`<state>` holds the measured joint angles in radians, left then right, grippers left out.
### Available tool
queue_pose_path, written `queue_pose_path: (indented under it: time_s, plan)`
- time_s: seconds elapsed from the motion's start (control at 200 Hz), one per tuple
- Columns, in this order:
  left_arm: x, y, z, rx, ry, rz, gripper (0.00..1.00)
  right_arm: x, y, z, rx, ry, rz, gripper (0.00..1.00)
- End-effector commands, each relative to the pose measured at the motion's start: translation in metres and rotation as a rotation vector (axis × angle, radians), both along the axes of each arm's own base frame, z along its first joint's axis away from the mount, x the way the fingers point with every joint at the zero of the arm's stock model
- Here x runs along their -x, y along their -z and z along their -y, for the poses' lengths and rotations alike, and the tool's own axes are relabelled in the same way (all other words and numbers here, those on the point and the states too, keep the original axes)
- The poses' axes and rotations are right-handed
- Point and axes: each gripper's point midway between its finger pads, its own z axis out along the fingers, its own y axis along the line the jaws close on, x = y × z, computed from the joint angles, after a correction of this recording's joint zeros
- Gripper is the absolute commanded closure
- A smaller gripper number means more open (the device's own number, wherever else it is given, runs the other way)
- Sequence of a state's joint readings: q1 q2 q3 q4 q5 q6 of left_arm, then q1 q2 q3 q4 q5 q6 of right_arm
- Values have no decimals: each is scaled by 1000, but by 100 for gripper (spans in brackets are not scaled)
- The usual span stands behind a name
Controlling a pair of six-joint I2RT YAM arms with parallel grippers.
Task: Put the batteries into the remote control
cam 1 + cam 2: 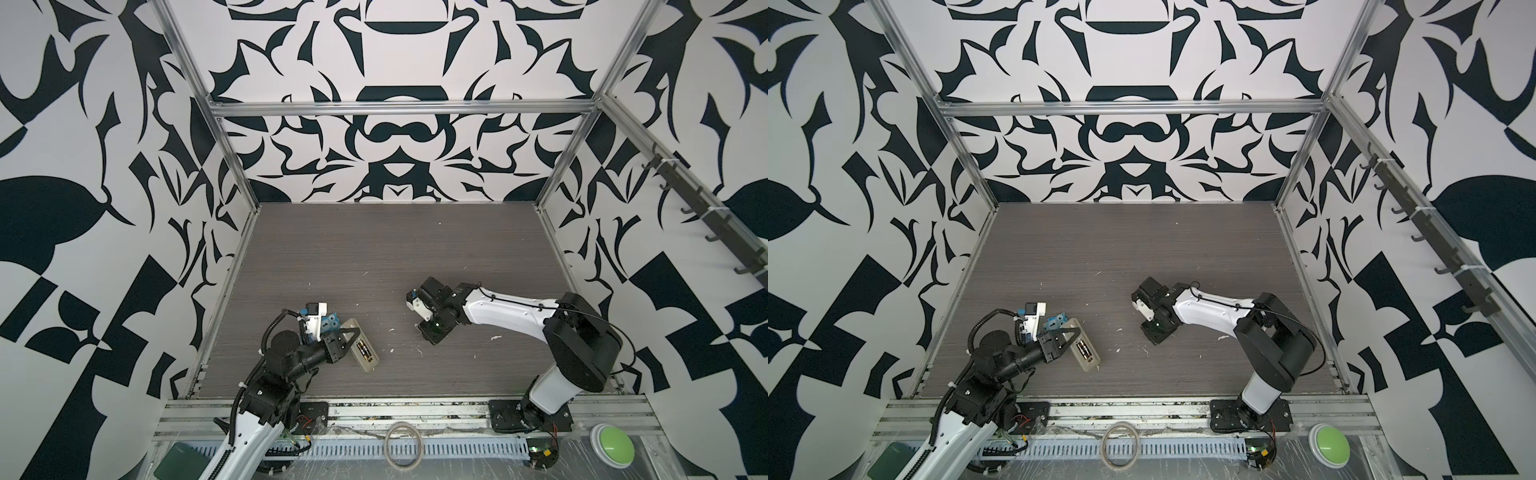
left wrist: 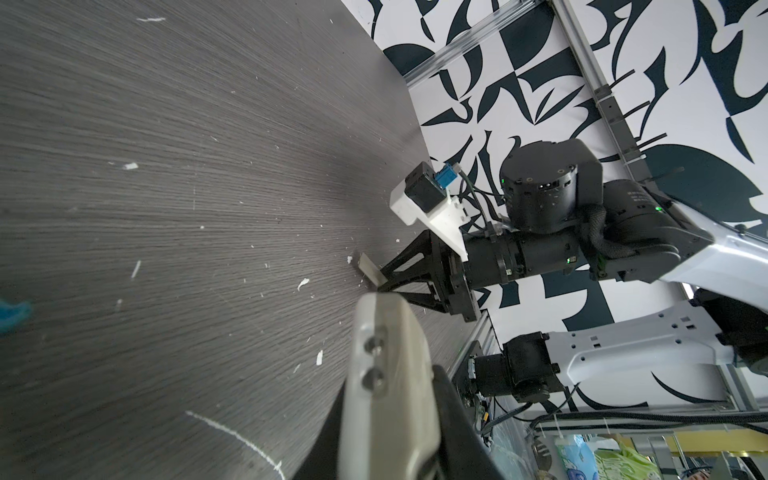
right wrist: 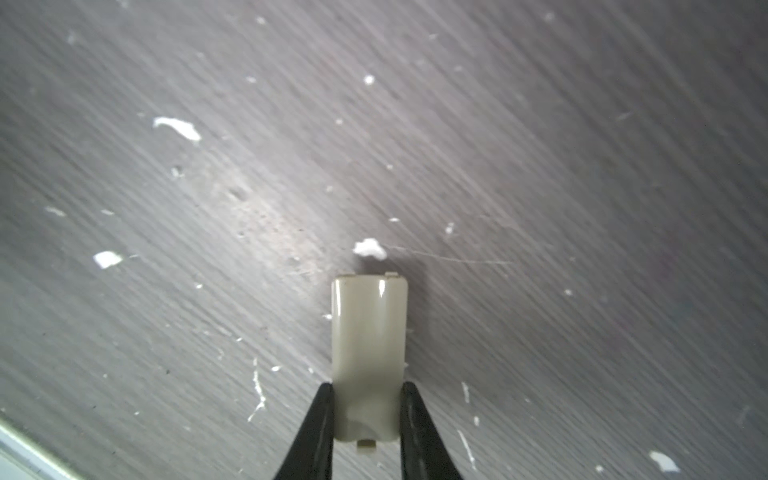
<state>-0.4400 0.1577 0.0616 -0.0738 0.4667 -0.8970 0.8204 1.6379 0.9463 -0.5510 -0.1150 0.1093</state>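
Left gripper: clamped across the remote control, at the lower left of the table in both top views. In the left wrist view the remote's white end sits between the black fingers. The remote is held slanted, back up, bay open. The batteries lie side by side inside the bay. The remote is lifted off the table. A blue toy sits just beside the remote's far end.

Right gripper: closed on a small off-white cover, pinching its long edges near one end. It points down at mid-table, well apart from the remote. The cover's free end is close to the surface; contact unclear.

Surface: the table is grey wood-grain laminate, littered with white scraps. A curved white mark lies near the remote.

Near edge: an aluminium front rail carries both arm bases. A tape ring and a green button lie in front of it.

Edges and room: aluminium posts border the table's sides. Open surface runs from the grippers back to the far wall. The walls are black-and-white patterned on three sides. A hook rail runs along the right wall, upper right of the frame.

Writing: print on the coloured packets, lower right of the left wrist view, is too blurred to read.
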Motion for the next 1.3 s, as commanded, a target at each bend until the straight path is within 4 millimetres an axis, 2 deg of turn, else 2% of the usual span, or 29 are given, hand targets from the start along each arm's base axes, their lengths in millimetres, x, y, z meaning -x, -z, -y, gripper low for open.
queue_pose_path:
  time_s: [0.0,0.26,0.55,0.875,1.105,1.295]
  plan:
    - [-1,-14,-1,15,-9,37,100,-1,-17,-21,-52,-58,36,87]
    - [-2,-9,-2,-1,-19,19,100,10,-15,-38,-36,-138,45,87]
    - [-4,-8,-5,-12,-42,26,100,16,-8,-41,-11,-168,40,85]
    - [-4,-7,-6,-16,-45,20,100,17,-4,-39,32,-170,53,71]
    - [-4,-6,-7,-21,-48,16,100,18,-6,-36,46,-163,63,53]
    - [-4,-5,-7,-23,-49,16,100,21,-8,-34,44,-154,59,52]
